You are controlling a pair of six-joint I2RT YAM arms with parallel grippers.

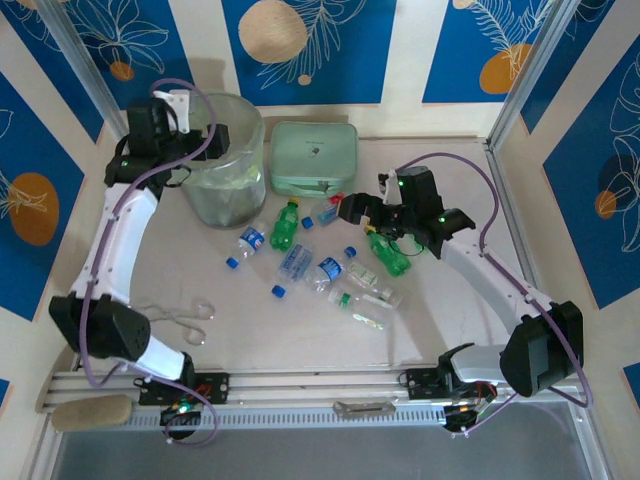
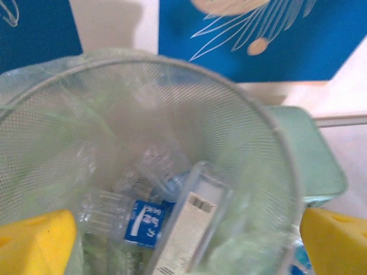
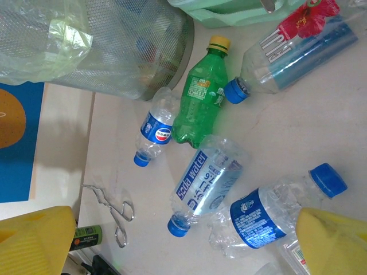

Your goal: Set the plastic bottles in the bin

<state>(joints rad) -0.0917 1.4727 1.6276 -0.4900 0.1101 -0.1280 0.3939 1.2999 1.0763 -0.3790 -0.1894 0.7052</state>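
Several bottles point(image 2: 143, 220) lay in the bin point(image 1: 228, 188); some ten lay loose on the table point(image 1: 270, 335). Left gripper point(image 2: 186, 246) and right gripper point(image 3: 183, 243) both gaped, empty.

One bin point(image 1: 228, 196), one mint case point(image 1: 315, 155), three green bottles point(image 1: 285, 226) (clear ones point(image 1: 292, 267) jumbled, roughly seven).

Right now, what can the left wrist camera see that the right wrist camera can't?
Left wrist view: the inside of the bin, with squashed bottles already lying at the bottom. Right wrist view: bottles waiting on the table, like the green bottle and the soda water bottle, plus metal tongs. Both: the bin's mesh wall and the mint-green case.
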